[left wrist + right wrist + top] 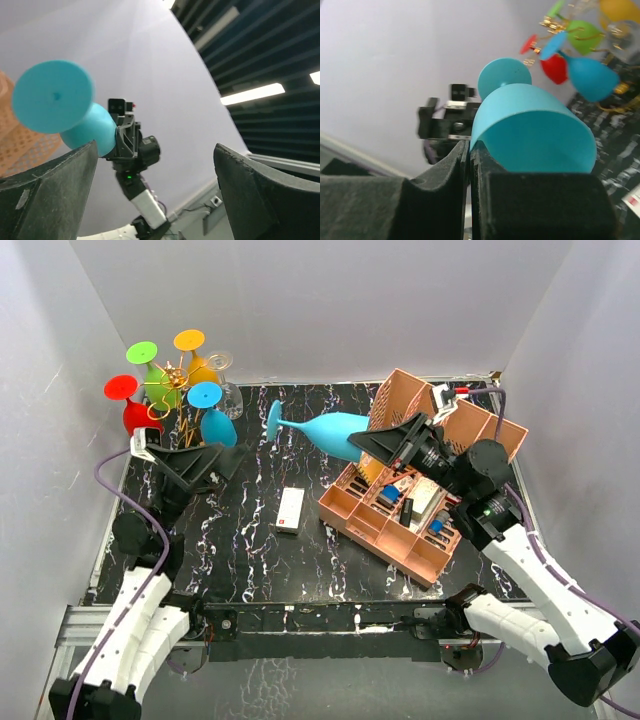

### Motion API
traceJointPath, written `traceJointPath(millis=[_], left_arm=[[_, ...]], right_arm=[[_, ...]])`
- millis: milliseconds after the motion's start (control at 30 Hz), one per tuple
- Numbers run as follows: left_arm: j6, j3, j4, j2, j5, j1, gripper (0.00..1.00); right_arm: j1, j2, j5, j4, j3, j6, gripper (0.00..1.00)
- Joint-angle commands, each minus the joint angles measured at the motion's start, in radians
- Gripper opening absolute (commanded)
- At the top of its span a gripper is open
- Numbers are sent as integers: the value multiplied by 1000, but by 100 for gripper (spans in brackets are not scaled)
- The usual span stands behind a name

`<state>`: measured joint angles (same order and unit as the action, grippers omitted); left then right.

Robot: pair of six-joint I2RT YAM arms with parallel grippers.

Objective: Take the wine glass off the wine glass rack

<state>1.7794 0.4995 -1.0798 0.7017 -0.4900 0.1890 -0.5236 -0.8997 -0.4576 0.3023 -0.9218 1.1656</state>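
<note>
- Looking down from above, you find the turquoise wine glass off the rack, lying level in the air over the table's middle, toward 1 o'clock. Its flat round foot points to 9 o'clock.
- Your right gripper has that glass by the bowl. In the right wrist view the two black padded fingers pinch the thin wall at the rim, one inside and one outside. The smooth, matte bowl rises past them.
- Your left gripper sits at about 9 o'clock, just below the rack, pointing toward 3 o'clock. Its dark, grainy fingers are spread wide with nothing between them, and they point to one side of the glass's disc-shaped foot.
- The wine glass rack, thin gold wire with curled loop arms, stands at 10 o'clock near the back wall.
- Hanging upside down from its loops you have a green glass, an orange glass, a red glass, a blue glass and a clear glass.
- The table is black with white marble veining.
- A pink slotted organizer with lattice walls sits at 3 o'clock, holding small items too small to identify.
- A small white box lies flat near the centre.
</note>
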Motion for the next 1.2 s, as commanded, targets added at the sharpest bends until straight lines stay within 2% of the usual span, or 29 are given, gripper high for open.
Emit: traceJointPath(millis=[0,67,167,333,433,567,733,1167], left_arm=[[-301,88,599,-109,82,-3,97],[-404,166,819,-141,142,-2,97],[-521,265,1059,-152,228,-3,97],[-643,387,1289,-124,306,-3,97],[-689,439,1352,-109,318,-4,97],[-727,474,1391,-103,326,-3,97],[-774,515,1446,-98,331,-3,97],[-919,652,1597,-70,373,-4,97]], right_arm=[[-1,-5,109,-395,-74,-328,8],[0,-31,92,-472,-97,-424,8],[-1,-93,29,-564,-145,-558,8],[-8,-254,-16,-731,-290,-679,8],[-49,-352,36,-822,-408,-745,8],[-118,-501,205,-969,-599,-850,8],[-132,-701,346,-1106,-805,-919,8],[-129,-1096,598,-1260,-1225,-1034,8]])
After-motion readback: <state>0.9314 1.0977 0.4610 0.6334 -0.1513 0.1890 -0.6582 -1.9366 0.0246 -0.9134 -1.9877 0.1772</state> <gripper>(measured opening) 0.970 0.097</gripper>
